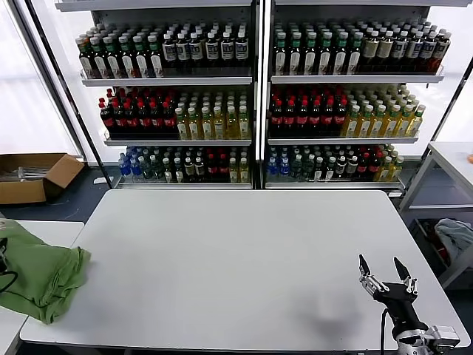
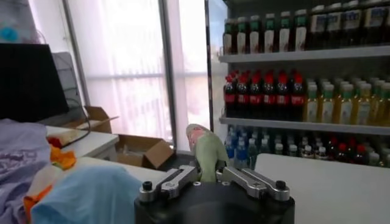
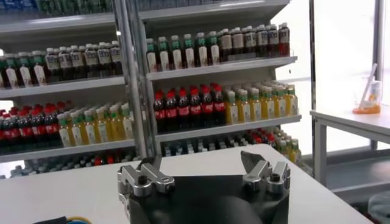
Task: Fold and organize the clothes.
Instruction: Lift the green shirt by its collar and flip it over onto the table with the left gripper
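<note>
The light green shirt (image 1: 41, 274) hangs bunched at the far left, draped over the white table's (image 1: 244, 259) left edge and the gap beside it. My left gripper (image 2: 208, 173) is shut on a fold of the shirt (image 2: 208, 152), which stands up between its jaws. In the head view only a dark bit of that gripper (image 1: 3, 255) shows at the frame's left edge. My right gripper (image 1: 388, 271) is open and empty, above the table's near right corner, fingers up. In the right wrist view it (image 3: 201, 165) has its jaws wide apart.
Two shelf units of bottles (image 1: 255, 96) stand behind the table. A cardboard box (image 1: 33, 176) lies on the floor at back left. A low side table (image 1: 44, 231) is at the left, with a blue cloth (image 2: 85, 196) and other fabric (image 2: 21, 158). Another table (image 1: 452, 159) stands at the right.
</note>
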You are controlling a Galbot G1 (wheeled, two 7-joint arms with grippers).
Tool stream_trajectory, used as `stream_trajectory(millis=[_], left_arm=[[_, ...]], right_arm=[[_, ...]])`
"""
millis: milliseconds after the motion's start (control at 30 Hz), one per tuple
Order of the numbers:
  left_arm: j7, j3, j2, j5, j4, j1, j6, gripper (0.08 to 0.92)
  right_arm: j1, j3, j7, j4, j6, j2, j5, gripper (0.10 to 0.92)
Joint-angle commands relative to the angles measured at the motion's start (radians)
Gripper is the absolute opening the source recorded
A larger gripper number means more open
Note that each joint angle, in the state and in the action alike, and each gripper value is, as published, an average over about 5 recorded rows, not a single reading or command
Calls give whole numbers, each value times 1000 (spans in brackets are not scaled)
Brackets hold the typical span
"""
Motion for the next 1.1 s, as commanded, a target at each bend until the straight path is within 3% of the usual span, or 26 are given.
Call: stream_trajectory(millis=[33,200,433,600,767,1100], left_arm=[[-192,337,-129,81,-206,-54,15,149],[-326,664,-214,92,-227,-70,-32,149],[-357,976,-295,67,-142,-118,-86,149],[-372,1025,-335,29,-104,-172,-107,149],[-408,1032,-352,-64,-155,-231,-115,149],[-375,1015,-362,-143,-139,-273,-166,159]], right_arm=[[-5,-4,2,11,-2,2,-4,823],[-1,-16,5,17,-6,8,-17,823],[0,-2,10,30,-17,1,-16,823],[-5,15,11,38,-25,-5,-10,823],[-10,-7,-16,47,-39,-11,-25,823],[68,-205,41,64,-165,-56,-28,823]])
